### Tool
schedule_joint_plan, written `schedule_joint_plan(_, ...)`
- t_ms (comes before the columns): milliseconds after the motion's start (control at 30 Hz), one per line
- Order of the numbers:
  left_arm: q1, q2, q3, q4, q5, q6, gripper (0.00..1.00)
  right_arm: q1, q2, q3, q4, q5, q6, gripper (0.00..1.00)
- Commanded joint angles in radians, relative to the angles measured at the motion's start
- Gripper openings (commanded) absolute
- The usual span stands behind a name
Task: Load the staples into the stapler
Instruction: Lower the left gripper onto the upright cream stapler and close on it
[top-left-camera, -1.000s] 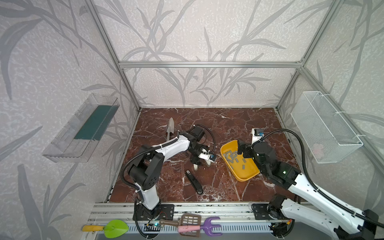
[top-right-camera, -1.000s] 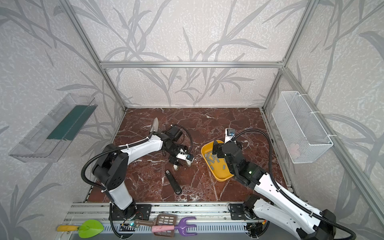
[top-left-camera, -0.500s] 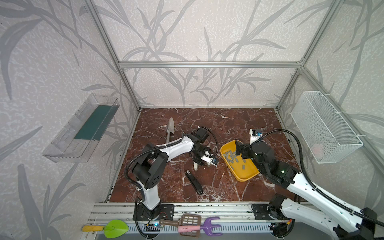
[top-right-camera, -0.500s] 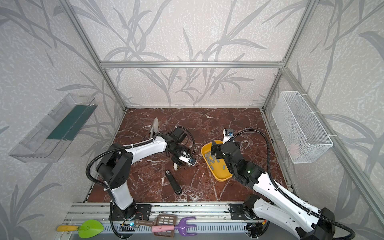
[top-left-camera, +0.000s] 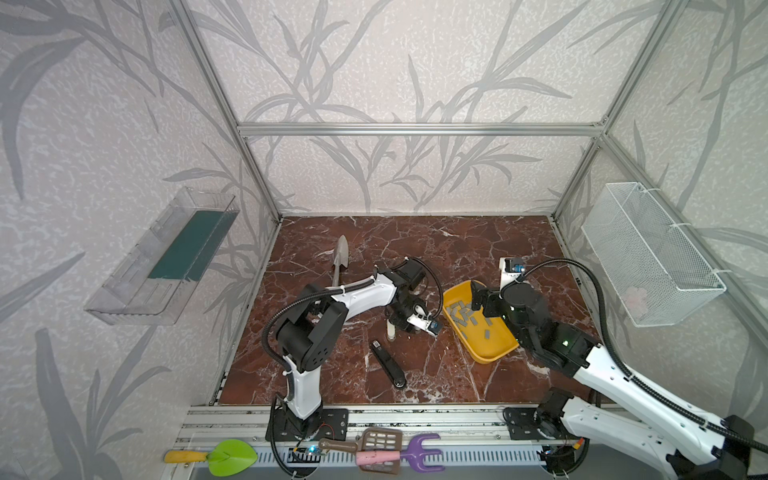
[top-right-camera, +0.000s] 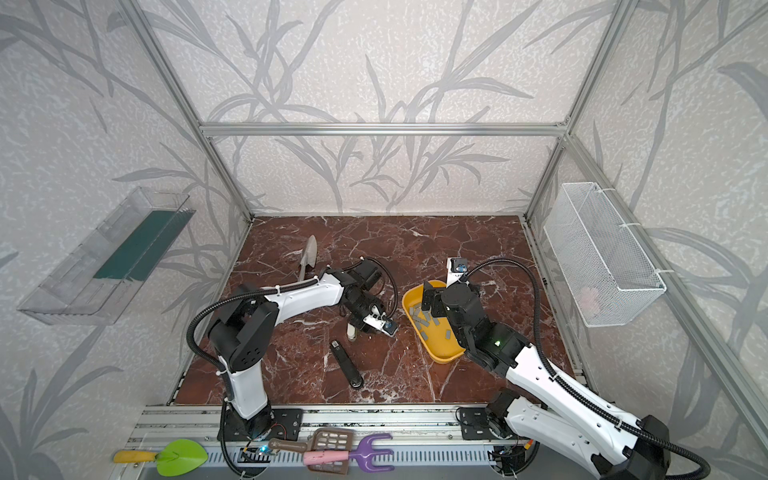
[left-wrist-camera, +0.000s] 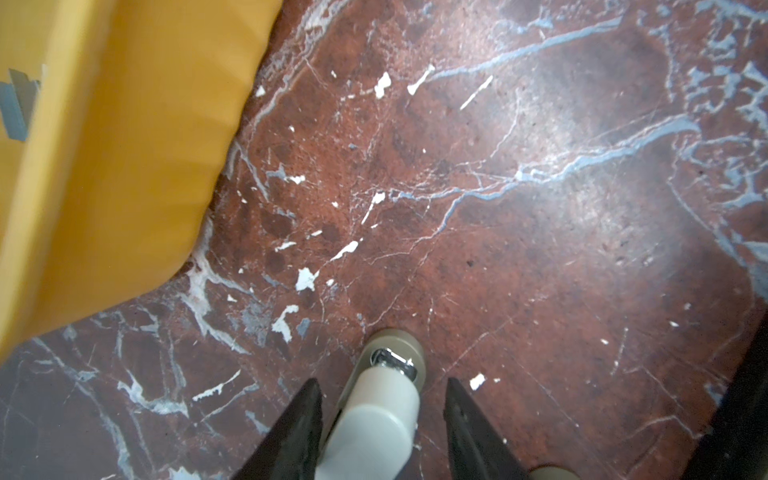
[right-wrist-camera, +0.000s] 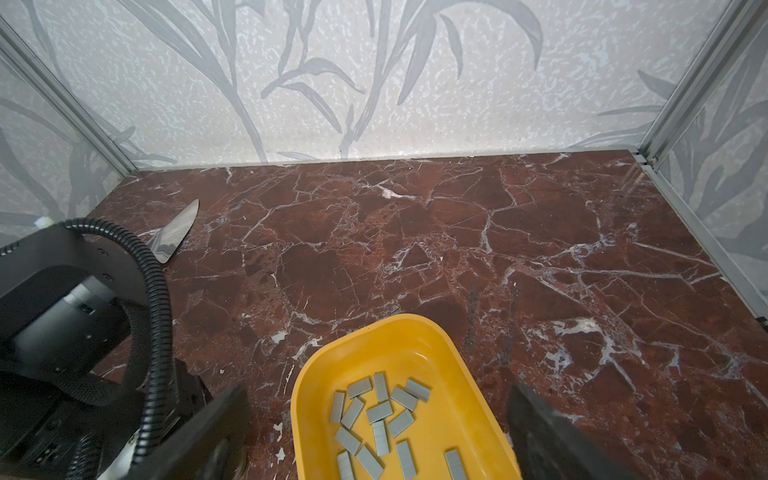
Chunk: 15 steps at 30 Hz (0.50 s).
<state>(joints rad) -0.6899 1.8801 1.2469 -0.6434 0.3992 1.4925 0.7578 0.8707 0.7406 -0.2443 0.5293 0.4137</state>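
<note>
The slim black stapler (top-left-camera: 387, 365) (top-right-camera: 347, 365) lies on the marble floor near the front, and neither gripper touches it. Several grey staples (right-wrist-camera: 382, 419) (top-left-camera: 465, 316) lie loose in the yellow tray (right-wrist-camera: 300, 399) (top-left-camera: 486, 359). My left gripper (left-wrist-camera: 382, 380) (top-left-camera: 405, 323) points down, its black fingers flanking a cream-white oblong block (left-wrist-camera: 374, 419) (top-left-camera: 390, 331) with a metal clip. A gap shows beside one finger. My right gripper (right-wrist-camera: 376, 390) (top-left-camera: 478, 301) hangs wide open above the tray's far end with nothing between its fingers.
A grey metal trowel (top-left-camera: 340, 259) (right-wrist-camera: 174, 232) lies at the back left. A wire basket (top-left-camera: 648, 257) hangs on the right wall and a clear shelf (top-left-camera: 166, 257) on the left wall. Toy garden tools (top-left-camera: 374, 453) rest on the front rail.
My left gripper has drifted slightly toward the tray and its jaws have narrowed around the cream-white block. The right arm has barely moved.
</note>
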Motion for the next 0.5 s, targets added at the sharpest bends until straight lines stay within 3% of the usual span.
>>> schedule_joint_plan(0, 0.003, 0.011, 0.025, -0.037, -0.007, 0.018, 0.51, -0.003, -0.004, 0.015, 0.000, 0.001, 0.005, 0.97)
schedule_joint_plan(233, 0.001, 0.022, 0.029, -0.043, -0.020, 0.021, 0.47, -0.003, -0.002, 0.014, 0.000, 0.000, 0.005, 0.97)
schedule_joint_plan(467, 0.001, 0.029, 0.049, -0.071, -0.010, 0.016, 0.31, -0.003, -0.004, 0.014, 0.001, 0.001, 0.005, 0.97)
